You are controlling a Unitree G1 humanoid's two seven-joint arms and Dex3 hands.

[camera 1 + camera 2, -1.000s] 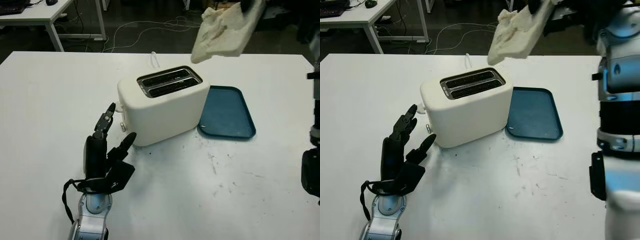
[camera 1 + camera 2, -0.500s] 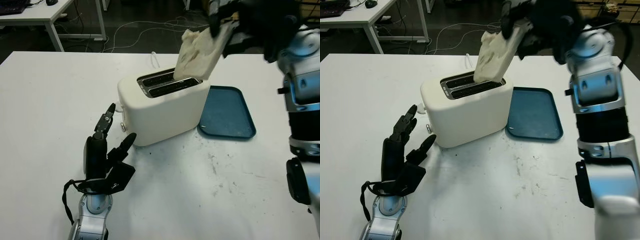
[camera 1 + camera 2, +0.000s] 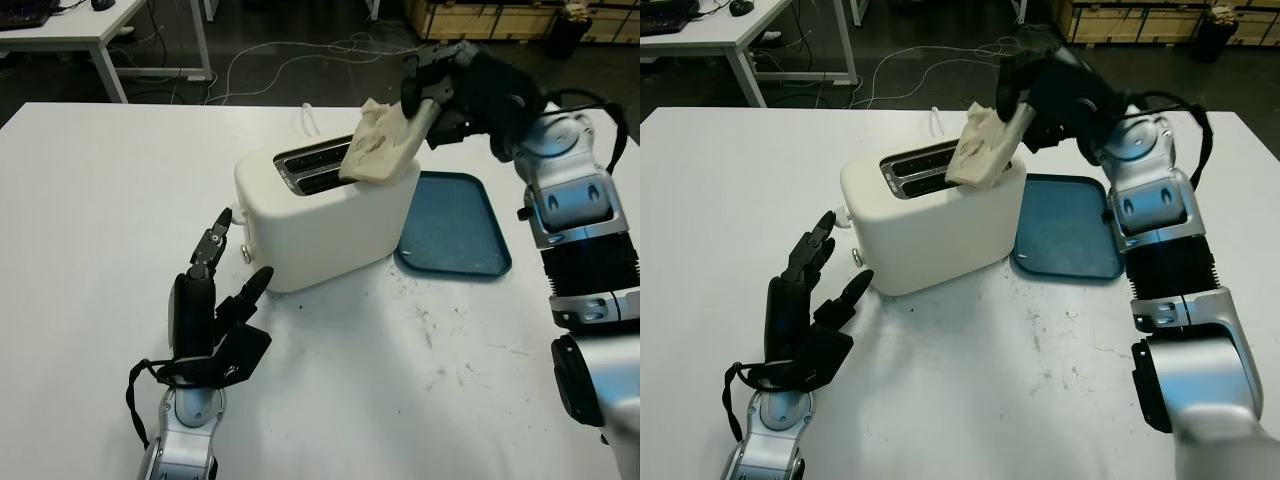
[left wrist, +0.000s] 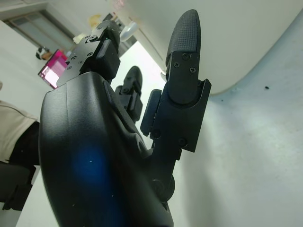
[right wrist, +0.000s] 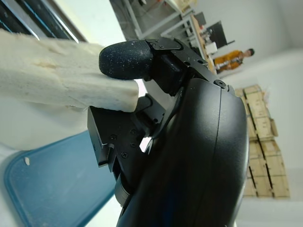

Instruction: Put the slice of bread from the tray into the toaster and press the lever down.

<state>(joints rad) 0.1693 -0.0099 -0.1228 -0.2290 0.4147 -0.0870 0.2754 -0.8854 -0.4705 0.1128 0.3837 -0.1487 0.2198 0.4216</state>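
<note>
Your right hand (image 3: pixel 440 95) and the bread (image 3: pixel 378 150) it grips sit over the toaster (image 3: pixel 325 215) top — they cover the tray-side end of the slots, while the other end lies bare. The tray (image 3: pixel 455 235) lies flat just beside the toaster, nothing standing on it. Your left hand (image 3: pixel 215 320) is open above the bench (image 3: pixel 90 230) near the toaster's short end, where a small knob faces it across open bench. The wide bench in front gives you free passage.
</note>
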